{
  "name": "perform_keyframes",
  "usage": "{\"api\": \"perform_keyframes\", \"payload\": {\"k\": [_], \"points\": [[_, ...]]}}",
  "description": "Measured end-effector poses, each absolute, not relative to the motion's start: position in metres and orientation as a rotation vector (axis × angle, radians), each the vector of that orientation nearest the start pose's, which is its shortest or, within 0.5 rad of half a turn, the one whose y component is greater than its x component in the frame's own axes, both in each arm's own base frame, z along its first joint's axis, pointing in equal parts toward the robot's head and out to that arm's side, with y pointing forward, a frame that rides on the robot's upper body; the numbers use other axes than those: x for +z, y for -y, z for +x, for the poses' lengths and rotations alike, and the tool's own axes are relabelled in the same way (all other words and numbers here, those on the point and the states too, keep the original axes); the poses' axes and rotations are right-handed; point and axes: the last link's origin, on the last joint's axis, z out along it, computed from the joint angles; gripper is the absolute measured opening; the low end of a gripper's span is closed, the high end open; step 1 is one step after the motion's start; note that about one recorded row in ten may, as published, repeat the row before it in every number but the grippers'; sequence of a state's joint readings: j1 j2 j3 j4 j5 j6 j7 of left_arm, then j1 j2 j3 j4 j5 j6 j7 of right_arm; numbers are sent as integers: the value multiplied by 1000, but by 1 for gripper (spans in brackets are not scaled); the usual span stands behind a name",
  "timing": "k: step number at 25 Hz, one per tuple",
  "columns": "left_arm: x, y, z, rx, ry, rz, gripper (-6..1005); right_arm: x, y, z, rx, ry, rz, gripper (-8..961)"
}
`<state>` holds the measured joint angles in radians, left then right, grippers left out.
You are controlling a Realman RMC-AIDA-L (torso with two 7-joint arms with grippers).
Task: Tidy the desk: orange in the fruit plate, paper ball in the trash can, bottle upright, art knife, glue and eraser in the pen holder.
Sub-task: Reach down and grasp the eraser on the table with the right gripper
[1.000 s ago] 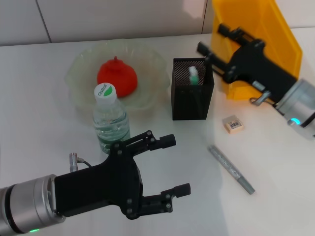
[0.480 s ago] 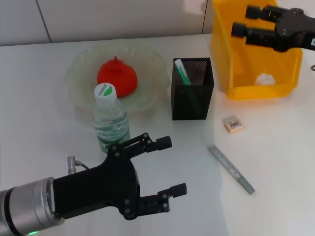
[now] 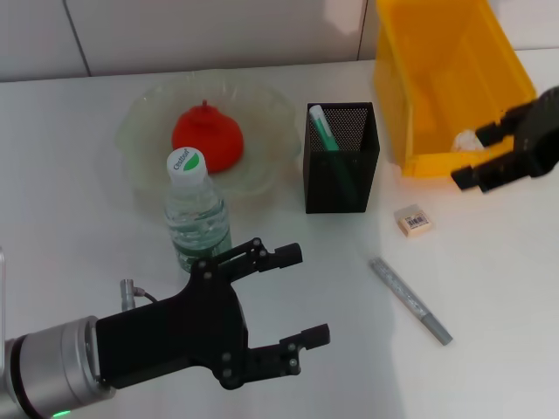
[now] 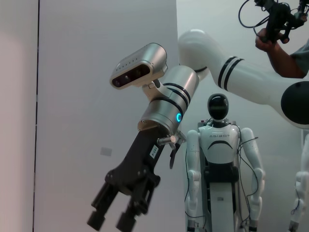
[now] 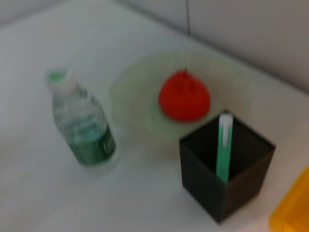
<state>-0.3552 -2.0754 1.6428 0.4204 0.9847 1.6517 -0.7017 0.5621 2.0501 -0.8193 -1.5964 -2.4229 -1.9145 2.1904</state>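
At lower left, the left gripper (image 3: 293, 297) is hovering with fingers spread wide, empty, beside the upright bottle (image 3: 196, 209). The orange (image 3: 207, 138) is sitting in the fruit plate (image 3: 271, 109). At right, the right gripper (image 3: 486, 154) is hanging before the trash can (image 3: 419, 87), fingers seemingly parted.

Right pincer (image 3: 502, 155) swung away from above the pen holder (image 3: 341, 157), over the yellow bin (image 3: 419, 105), down to the bench's right edge. Green glue stick (image 3: 323, 131) now inside holder.
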Motion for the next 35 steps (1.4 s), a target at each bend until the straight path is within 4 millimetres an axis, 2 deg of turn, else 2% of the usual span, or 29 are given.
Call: {"api": "perform_keyframes", "payload": {"k": [2,4,7,12,18,25,35], "points": [[-70,-237,-223,-1303,46,-2693,785,112,-336,186,-257,-787,-2647,775],[-70,-237,-223,-1303,47,-2693,785,106,-343,186,-380,-903,-2591,775],[-70,-237,-223,-1303,49,-2693,785,96,-348,186,-459,-1019,-2546,775],[-70,-236,-223,-1304,53,-2692,785,64,-352,185,-526,-1132,-2507,775],[-70,-235,-225,-1300,52,-2689,785,41,-363,197,-524,-1264,-2369,775],[-69,-236,-225,-1296,43,-2691,785,31,-371,206,-478,-1374,-2279,775],[-69,-239,-221,-1299,20,-2701,785,19,-382,212,-449,-1406,-2237,774]]}}
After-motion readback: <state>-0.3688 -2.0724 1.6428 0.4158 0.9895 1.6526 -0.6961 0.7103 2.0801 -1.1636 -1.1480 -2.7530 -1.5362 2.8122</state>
